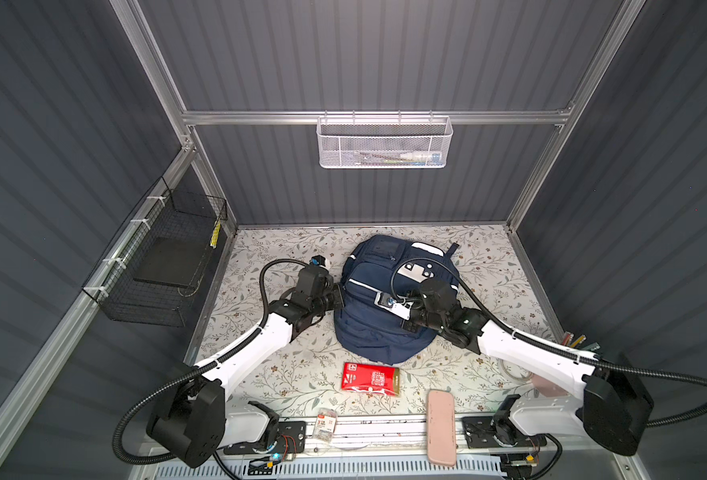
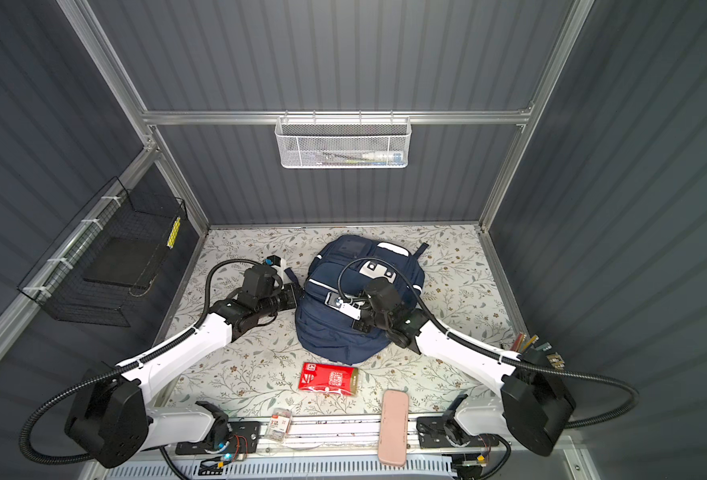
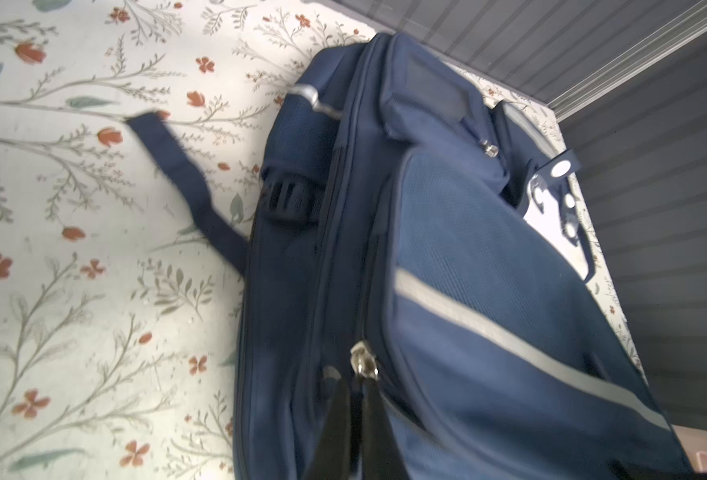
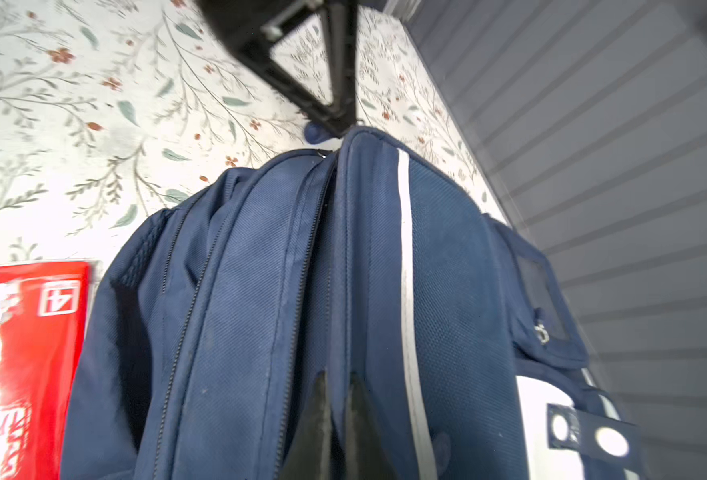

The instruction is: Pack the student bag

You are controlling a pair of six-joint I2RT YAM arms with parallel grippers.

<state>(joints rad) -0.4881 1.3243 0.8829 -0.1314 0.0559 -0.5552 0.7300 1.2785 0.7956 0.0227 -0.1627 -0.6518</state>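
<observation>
Packing barely begun, by the look of it: student bag lying just behind red packet, seemingly unopened, left gripper clenched on its zip slider, right gripper pinching its fabric; red packet and, in front of that, pink case not yet inside

Lab robot cell: aluminium frame, grey corrugated walls.

student bag: navy woven cloth, matt, pale shiny stripes | zip pull: bright metal | worktop: smooth matt floral-printed sheet | red packet: glossy wrapper | white basket: painted metal mesh | black basket: matt wire | frame rail: brushed metal
</observation>
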